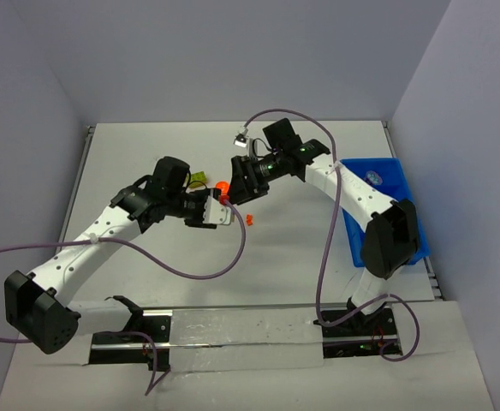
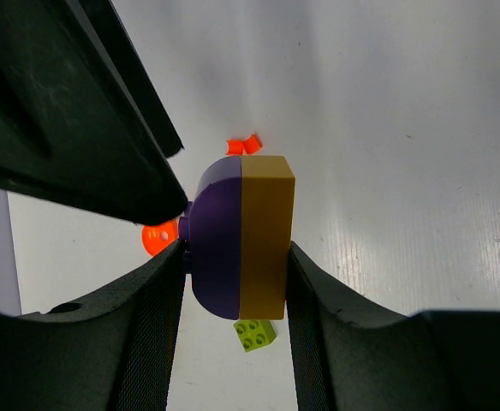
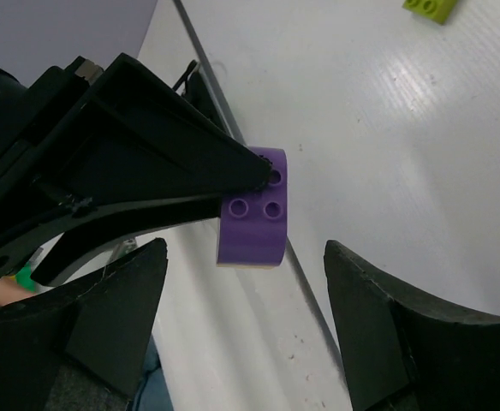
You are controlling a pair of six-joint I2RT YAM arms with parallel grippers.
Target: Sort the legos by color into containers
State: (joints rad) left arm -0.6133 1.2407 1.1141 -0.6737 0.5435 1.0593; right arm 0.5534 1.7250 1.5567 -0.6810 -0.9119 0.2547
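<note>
- Purple brick [image 2: 216, 244] and yellow brick [image 2: 265, 231], stuck together, sit pinched in the left hand [image 2: 235, 265] above the tabletop [image 2: 387, 128]; a shallow grip could let the pair twist free.
- Right hand [image 3: 243, 287], spread and facing the purple end, might close off-centre and knock both down among the orange pieces [image 2: 243, 145].
- Tray [image 1: 387, 175] lies far right; the long carry risks a drop short of it.

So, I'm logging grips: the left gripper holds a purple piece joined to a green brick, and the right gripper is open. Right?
Not quite. Joined to the purple piece is a yellow brick, not a green one; the left wrist view shows it. The left gripper does hold that pair, and the right gripper is open.
</note>
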